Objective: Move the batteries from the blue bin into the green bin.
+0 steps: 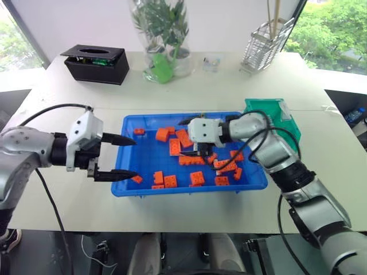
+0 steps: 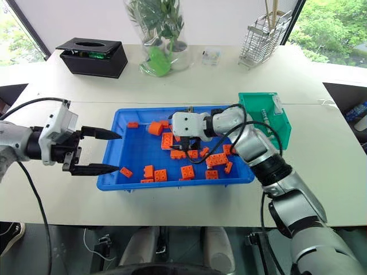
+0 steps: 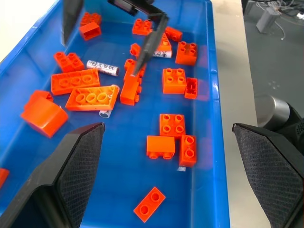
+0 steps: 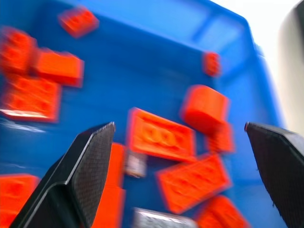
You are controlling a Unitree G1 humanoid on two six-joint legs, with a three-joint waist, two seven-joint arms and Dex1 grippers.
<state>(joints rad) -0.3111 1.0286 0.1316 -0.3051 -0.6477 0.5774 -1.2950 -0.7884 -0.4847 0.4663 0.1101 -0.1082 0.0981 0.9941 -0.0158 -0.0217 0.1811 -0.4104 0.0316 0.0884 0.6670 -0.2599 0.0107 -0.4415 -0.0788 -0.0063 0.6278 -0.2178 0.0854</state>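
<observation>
The blue bin lies mid-table, strewn with orange bricks. In the left wrist view, silver batteries lie among them: one battery lies bare, a second battery lies between bricks, and a third battery pokes its end from under a brick. The green bin stands at the blue bin's far right corner. My right gripper hangs open and empty over the bricks in the bin's middle. My left gripper is open and empty at the bin's left rim, pointing inward.
A black box, a glass vase with a plant and a wire basket stand along the table's far side. A small clear item lies between vase and basket. Bare table surrounds the blue bin.
</observation>
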